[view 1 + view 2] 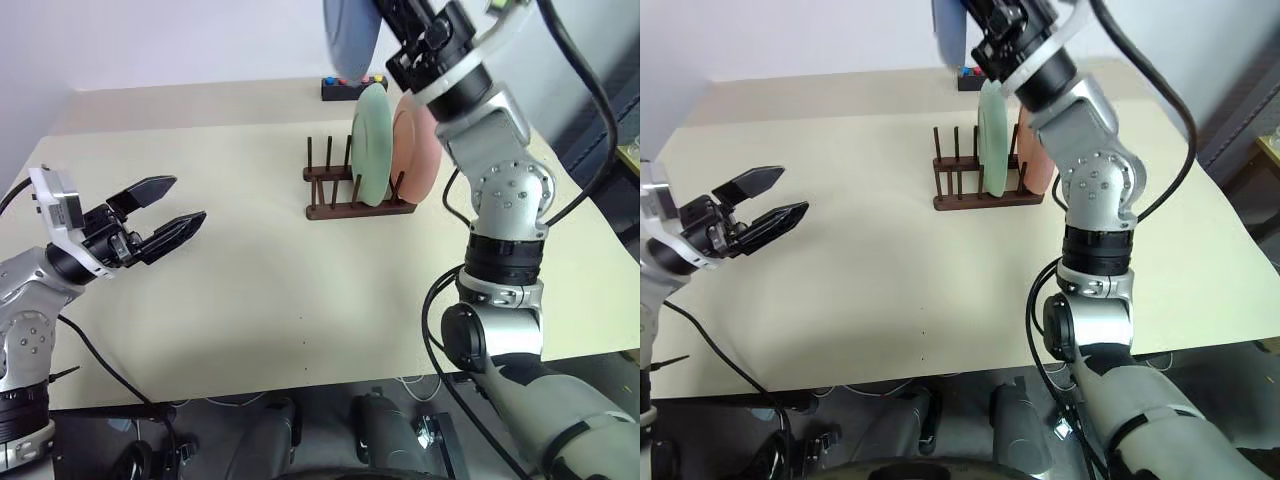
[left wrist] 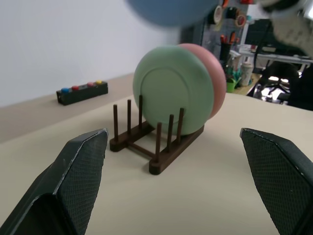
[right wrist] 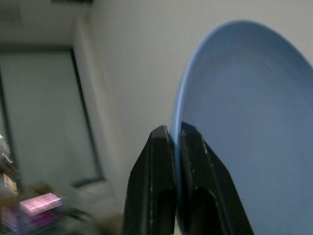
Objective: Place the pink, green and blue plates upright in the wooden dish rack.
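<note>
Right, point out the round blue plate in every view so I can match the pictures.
Left eye view: round blue plate at the top edge, above the rack.
Right eye view: at the top edge, left of the right arm.
Left wrist view: blurred, top centre.
Right wrist view: large, on the right, rim clamped in the right tool.
Shared landmark: the dark brown wooden dish rack.

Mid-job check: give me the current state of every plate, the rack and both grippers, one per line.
pink plate: upright in the rack, at its right end.
green plate: upright in the rack, just left of the pink one.
blue plate: held in the air above the rack, not yet slotted.
wooden dish rack: standing on the table, left slots free.
left gripper: open, empty.
right gripper: shut on the blue plate's rim.
</note>
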Robot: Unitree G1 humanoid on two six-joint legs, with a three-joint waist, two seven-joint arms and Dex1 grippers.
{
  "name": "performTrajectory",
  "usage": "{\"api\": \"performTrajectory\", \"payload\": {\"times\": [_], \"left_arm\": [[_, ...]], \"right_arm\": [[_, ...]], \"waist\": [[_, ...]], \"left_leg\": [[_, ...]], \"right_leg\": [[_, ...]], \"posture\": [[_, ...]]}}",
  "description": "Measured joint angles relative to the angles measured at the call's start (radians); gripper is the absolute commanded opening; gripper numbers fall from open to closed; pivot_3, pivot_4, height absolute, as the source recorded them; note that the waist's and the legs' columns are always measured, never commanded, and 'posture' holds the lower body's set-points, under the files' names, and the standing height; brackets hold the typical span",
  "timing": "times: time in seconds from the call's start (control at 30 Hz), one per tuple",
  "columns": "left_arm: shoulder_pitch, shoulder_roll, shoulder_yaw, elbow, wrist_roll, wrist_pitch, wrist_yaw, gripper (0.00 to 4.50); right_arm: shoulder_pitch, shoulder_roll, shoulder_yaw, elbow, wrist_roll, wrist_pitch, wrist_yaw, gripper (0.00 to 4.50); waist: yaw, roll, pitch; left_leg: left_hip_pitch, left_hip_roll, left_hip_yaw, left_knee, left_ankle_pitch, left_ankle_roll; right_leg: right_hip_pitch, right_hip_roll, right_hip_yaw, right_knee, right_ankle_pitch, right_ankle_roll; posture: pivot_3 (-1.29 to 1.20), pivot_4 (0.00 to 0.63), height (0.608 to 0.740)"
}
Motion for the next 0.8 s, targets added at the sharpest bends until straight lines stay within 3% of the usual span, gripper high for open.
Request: {"api": "performTrajectory", "payload": {"times": [0.1,0.3,0.8], "left_arm": [[-0.009,0.006,0.010,0.026,-0.002,-0.014,-0.020,4.45],[-0.010,0.057,0.063,0.053,-0.010,-0.015,-0.073,4.45],[0.016,0.059,0.065,0.053,0.021,-0.031,-0.129,4.45]], "right_arm": [[0.048,0.027,-0.016,0.001,0.069,0.058,-0.064,0.00],[0.097,0.038,-0.002,0.021,0.030,0.058,-0.117,0.00],[0.161,0.043,0.044,0.059,-0.043,0.063,-0.103,0.00]], "waist": [[0.000,0.000,0.000],[-0.001,0.000,0.000],[0.001,0.000,0.000]], "left_leg": [[0.000,0.000,0.001,0.000,0.000,0.000],[-0.001,0.000,0.002,0.000,0.000,0.000],[-0.001,0.000,0.002,0.001,-0.002,0.004]], "right_leg": [[-0.001,0.000,0.000,0.000,0.000,0.000],[-0.002,0.000,0.000,0.001,0.000,0.000],[-0.002,0.000,0.000,0.001,0.000,0.000]], "posture": [[0.00,0.150,0.740],[0.00,0.150,0.740],[0.00,0.150,0.740]]}}
